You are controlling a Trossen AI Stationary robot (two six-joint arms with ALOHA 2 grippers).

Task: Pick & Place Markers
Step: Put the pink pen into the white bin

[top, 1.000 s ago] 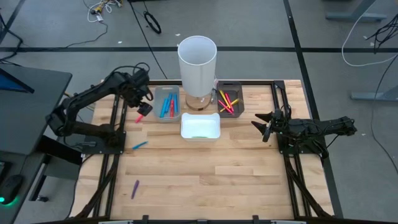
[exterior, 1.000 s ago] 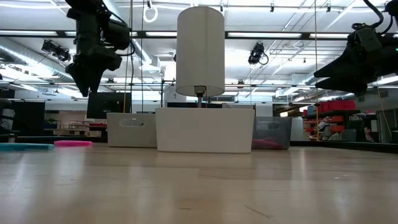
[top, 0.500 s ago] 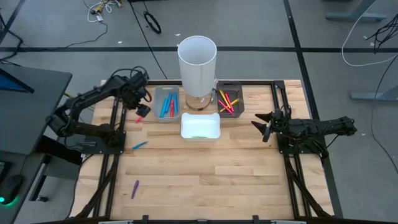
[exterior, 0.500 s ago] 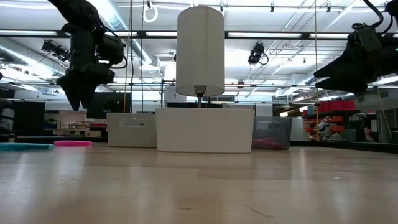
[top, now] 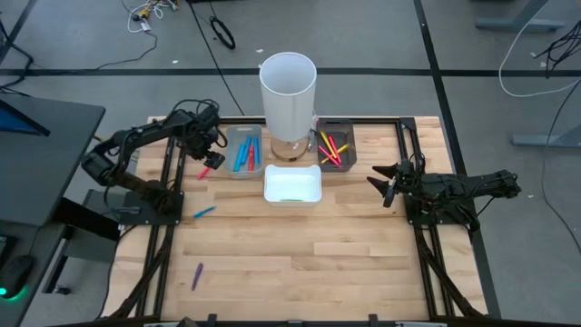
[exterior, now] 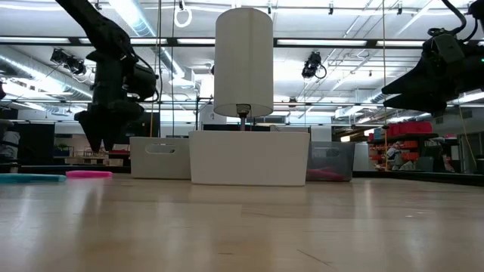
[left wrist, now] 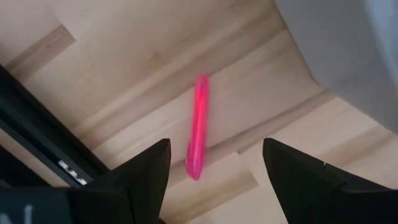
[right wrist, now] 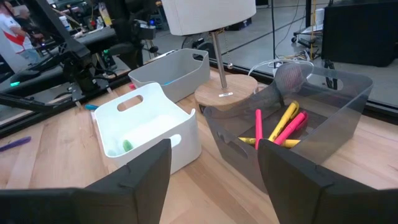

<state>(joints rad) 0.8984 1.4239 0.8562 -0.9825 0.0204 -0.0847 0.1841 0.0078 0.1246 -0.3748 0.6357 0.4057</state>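
Note:
A pink marker [left wrist: 198, 127] lies flat on the wooden table [top: 300, 263], just left of the grey tray [top: 242, 152]. My left gripper [left wrist: 216, 148] hangs open above it, pointing down, a finger on either side and clear of it; in the low view my left gripper [exterior: 102, 142] stands a little above the marker [exterior: 88, 174]. A blue marker [top: 203, 213] and a purple marker [top: 197, 275] lie farther toward the near edge. My right gripper [top: 379, 187] waits open at the table's right, holding nothing.
The grey tray holds blue and red markers. A white tray [top: 292, 185] has something green in it. A dark tray [right wrist: 292, 134] holds yellow and pink markers. A tall white cylinder [top: 289, 91] stands on a round base between the trays. Black frame rails [top: 168, 227] run along both table sides.
My left gripper has come down toward the pink marker, still open and pointing down. The markers and trays have stayed where they were.

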